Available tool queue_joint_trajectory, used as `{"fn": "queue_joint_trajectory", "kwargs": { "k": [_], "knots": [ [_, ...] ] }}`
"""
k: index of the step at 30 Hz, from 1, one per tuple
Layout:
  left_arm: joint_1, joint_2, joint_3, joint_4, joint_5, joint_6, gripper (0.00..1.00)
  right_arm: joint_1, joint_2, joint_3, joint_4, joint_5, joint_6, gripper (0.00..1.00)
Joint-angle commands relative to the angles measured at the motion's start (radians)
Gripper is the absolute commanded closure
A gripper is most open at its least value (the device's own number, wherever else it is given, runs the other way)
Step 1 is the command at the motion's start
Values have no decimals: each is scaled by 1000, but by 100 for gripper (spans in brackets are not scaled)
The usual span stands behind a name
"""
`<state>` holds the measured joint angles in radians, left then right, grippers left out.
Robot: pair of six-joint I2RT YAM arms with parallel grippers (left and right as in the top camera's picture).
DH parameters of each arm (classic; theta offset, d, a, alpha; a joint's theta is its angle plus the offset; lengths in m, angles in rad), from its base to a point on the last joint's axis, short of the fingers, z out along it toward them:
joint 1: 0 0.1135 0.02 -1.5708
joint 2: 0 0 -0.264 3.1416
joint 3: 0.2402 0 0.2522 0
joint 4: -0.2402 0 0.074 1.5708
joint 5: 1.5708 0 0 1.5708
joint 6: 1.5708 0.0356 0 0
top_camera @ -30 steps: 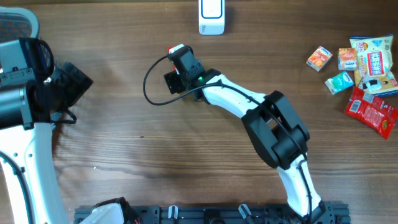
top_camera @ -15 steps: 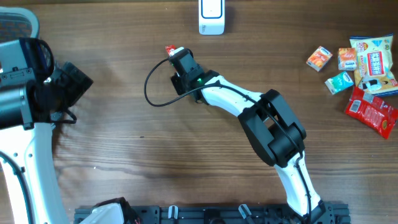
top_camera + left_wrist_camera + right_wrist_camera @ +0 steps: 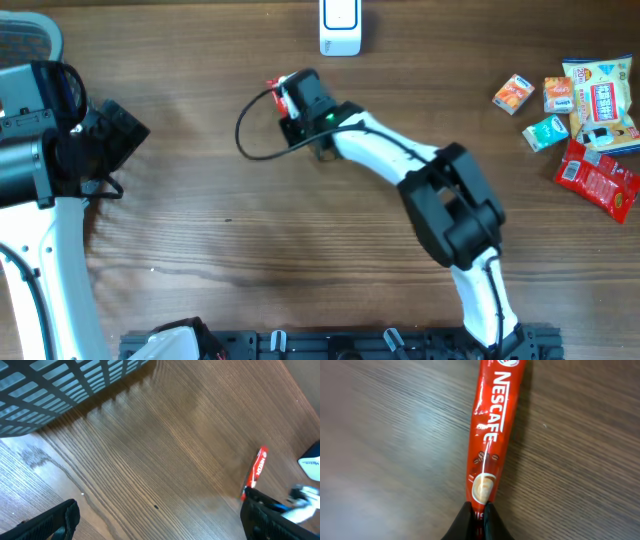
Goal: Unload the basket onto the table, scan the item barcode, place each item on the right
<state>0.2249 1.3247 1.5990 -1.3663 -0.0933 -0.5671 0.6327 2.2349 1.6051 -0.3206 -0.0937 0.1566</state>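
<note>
right wrist: right claw [image 3: 479,511] clamped on near end of nescafe stick [image 3: 493,425].

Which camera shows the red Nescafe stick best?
Right wrist: the Nescafe stick fills the frame lengthwise, logo readable. Overhead shows only a red tip; left wrist, a small distant strip.

One red Nescafé stick sachet [image 3: 490,435], its end between the right jaws. One white plastic scanner box [image 3: 340,27] beyond them. At least five colourful snack packets [image 3: 600,100], well off to their side. One grey-blue mesh basket [image 3: 60,385]. Two white-and-black robot arms [image 3: 400,165].
</note>
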Motion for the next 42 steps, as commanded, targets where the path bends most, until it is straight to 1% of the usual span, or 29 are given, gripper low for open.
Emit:
{"fn": "queue_joint_trajectory", "kwargs": {
  "k": [1, 3, 6, 8, 9, 13, 17, 20, 22, 25, 27, 31, 33, 36, 40, 42],
  "knots": [
    [5, -3, 8, 0, -17, -14, 0, -108, -93, 7, 3, -414, 64, 96],
    [5, -3, 8, 0, -17, -14, 0, -177, -92, 7, 2, -590, 105, 95],
    [5, -3, 8, 0, -17, -14, 0, -276, -80, 4, -31, -855, 127, 96],
    [5, -3, 8, 0, -17, -14, 0, -330, -76, -19, -59, -985, 131, 96],
    [5, -3, 8, 0, -17, -14, 0, -345, -76, -37, -71, -1017, 131, 96],
    [5, -3, 8, 0, -17, -14, 0, -362, -76, -156, -117, -1054, 132, 96],
    [5, -3, 8, 0, -17, -14, 0, -351, -76, -294, -53, -1168, 169, 96],
    [5, -3, 8, 0, -17, -14, 0, -351, -76, -407, 95, -1265, 286, 96],
    [5, -3, 8, 0, -17, -14, 0, -351, -76, -460, 171, -1277, 368, 96],
    [5, -3, 8, 0, -17, -14, 0, -351, -76, -514, 216, -1286, 451, 96],
    [5, -3, 8, 0, -17, -14, 0, -351, -76, -538, 232, -1297, 481, 96],
    [5, -3, 8, 0, -17, -14, 0, -354, -76, -542, 276, -1300, 547, 96],
    [5, -3, 8, 0, -17, -14, 0, -362, -76, -542, 340, -1304, 616, 96],
    [5, -3, 8, 0, -17, -14, 0, -381, -76, -542, 468, -1352, 761, 96],
    [5, -3, 8, 0, -17, -14, 0, -406, -76, -542, 698, -1458, 1022, 96],
    [5, -3, 8, 0, -17, -14, 0, -430, -76, -542, 998, -1475, 1276, 96]
  ]
}}
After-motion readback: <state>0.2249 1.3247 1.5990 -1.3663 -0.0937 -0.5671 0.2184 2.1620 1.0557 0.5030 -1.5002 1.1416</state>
